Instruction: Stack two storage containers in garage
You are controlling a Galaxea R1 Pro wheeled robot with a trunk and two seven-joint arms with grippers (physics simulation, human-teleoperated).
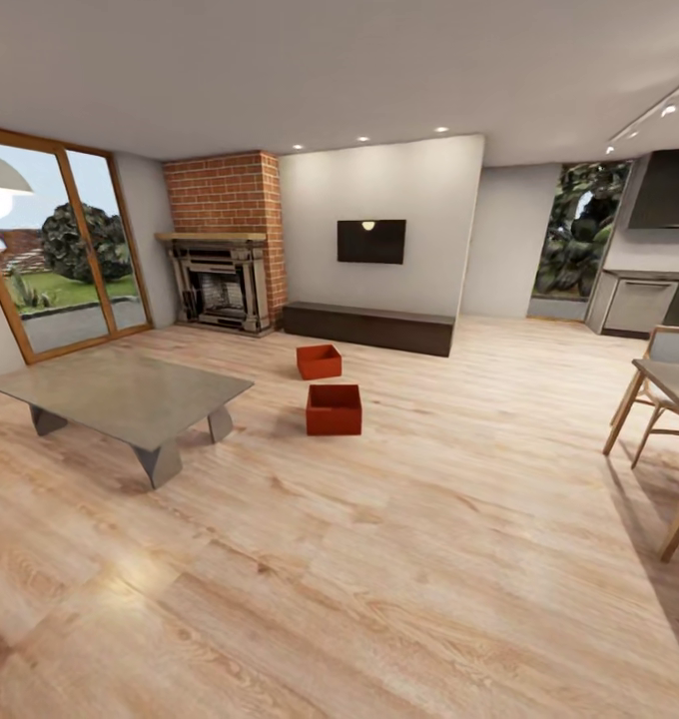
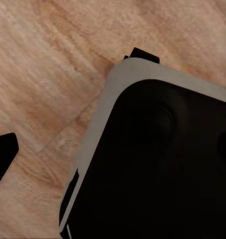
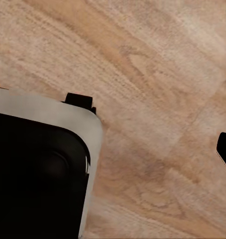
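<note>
Head view: two red containers, the near bin [image 1: 334, 409] and the far bin [image 1: 320, 360], are seen apart on the wood floor [image 1: 379, 559] of the living room, between the low table [image 1: 120, 394] and the dark bench [image 1: 369, 328]. Nothing is carried yet, so both bins are still to be fetched, brought to the garage and stacked. In the wrist views planks and the robot base [image 2: 157, 164] are shown; whether the grippers are spread cannot be told
</note>
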